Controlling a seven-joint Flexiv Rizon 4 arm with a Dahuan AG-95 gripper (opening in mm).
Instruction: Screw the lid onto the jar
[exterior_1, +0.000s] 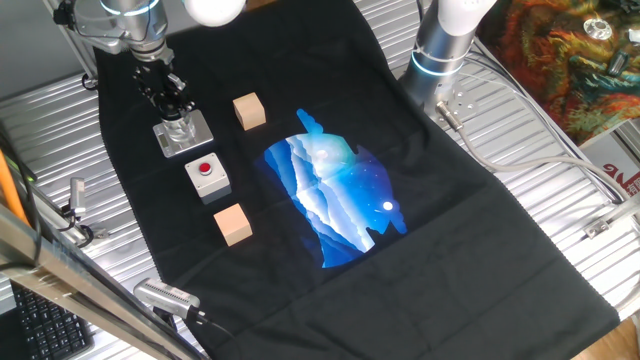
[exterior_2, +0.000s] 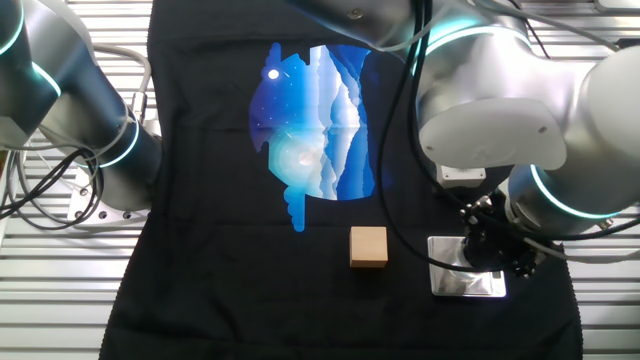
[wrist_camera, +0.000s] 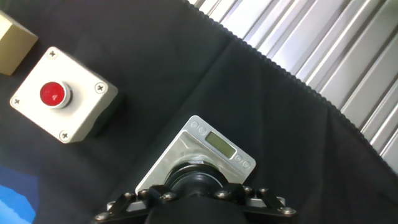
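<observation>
The jar (exterior_1: 178, 127) is a small pale cylinder on a small silver digital scale, at the far left of the black cloth. My gripper (exterior_1: 172, 105) stands straight over it, fingers down around the jar's top. In the hand view the round black lid (wrist_camera: 196, 179) sits between my fingers, over the scale. The jaws look closed on the lid. In the other fixed view my gripper (exterior_2: 497, 252) hides the jar and only the scale (exterior_2: 462, 282) shows.
A grey box with a red button (exterior_1: 207, 175) stands just in front of the jar; it also shows in the hand view (wrist_camera: 59, 94). Two wooden cubes (exterior_1: 249, 111) (exterior_1: 232, 223) lie nearby. A second arm's base (exterior_1: 440, 40) stands at the back.
</observation>
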